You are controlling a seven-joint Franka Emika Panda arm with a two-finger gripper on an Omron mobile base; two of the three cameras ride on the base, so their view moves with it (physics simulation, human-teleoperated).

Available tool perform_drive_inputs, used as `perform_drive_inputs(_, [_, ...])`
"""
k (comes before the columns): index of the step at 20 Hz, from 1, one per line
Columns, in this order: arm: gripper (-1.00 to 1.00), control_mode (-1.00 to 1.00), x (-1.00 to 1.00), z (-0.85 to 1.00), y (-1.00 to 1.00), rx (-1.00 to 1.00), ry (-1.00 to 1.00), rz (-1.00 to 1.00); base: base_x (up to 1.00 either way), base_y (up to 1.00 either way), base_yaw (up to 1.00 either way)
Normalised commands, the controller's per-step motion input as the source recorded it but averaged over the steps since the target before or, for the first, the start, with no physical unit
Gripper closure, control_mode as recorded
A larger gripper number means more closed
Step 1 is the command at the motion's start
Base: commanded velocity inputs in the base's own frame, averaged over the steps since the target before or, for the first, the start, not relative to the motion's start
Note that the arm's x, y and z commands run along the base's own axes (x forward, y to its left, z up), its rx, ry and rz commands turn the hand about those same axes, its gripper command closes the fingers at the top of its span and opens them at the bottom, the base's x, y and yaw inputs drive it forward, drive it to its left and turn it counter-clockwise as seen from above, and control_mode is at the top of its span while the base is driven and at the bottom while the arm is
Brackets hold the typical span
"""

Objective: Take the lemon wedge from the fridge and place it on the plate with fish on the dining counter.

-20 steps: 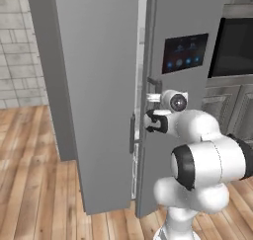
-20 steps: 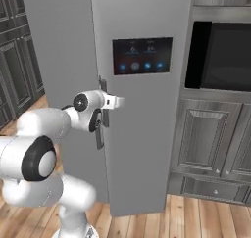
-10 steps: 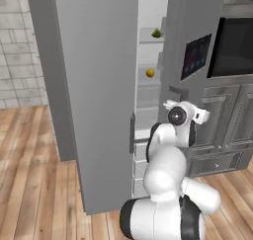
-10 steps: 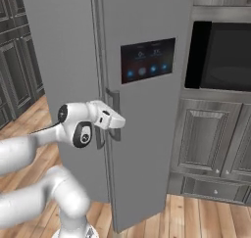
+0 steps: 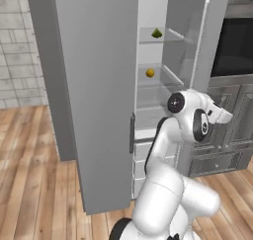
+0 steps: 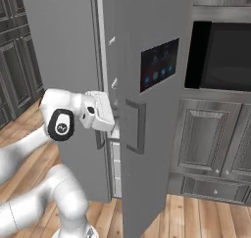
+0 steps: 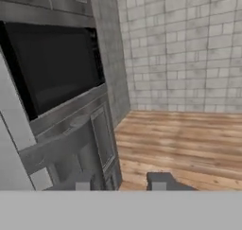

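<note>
Two fruits sit on the white shelves I can see inside the fridge (image 5: pixel 94 86): the lemon wedge (image 5: pixel 156 33) on the upper shelf at 12 o'clock, a round yellow fruit (image 5: pixel 149 73) one shelf below it. The right door (image 6: pixel 147 95) stands swung open. My pincer (image 7: pixel 121 182) points at the wood floor (image 7: pixel 184 139) beside the dark oven (image 7: pixel 52 63), nothing between its tips; I cannot tell whether it is released or clenched.

The arm (image 5: pixel 170 194) is built of glossy white, rounded, bulbous segments. Its joints carry dark round caps with a small pale ring mark at the centre. The hand ends in a white boxy block, and the gripper (image 7: pixel 120 182) has two small dark grey square fingertips (image 7: pixel 158 181).
</note>
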Motion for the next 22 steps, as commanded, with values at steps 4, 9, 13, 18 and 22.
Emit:
perform_drive_inputs(4, [-1.0,-1.0,-0.16,0.49,1.0,-0.04,0.0,-0.14,0.0,0.0,0.0])
perform_drive_inputs(9, [-1.0,-1.0,0.57,0.2,0.67,-0.02,-0.03,-0.18,0.0,0.0,0.0])
perform_drive_inputs(13, [-1.0,-1.0,1.0,0.0,-0.25,-0.01,0.01,-0.14,0.0,0.0,0.0])
perform_drive_inputs(18, [-1.0,-1.0,0.98,0.0,-0.48,0.0,0.05,-0.06,0.0,0.0,0.0])
perform_drive_inputs(22, [-1.0,-1.0,0.98,0.0,-0.64,0.01,0.09,-0.06,0.0,0.0,0.0])
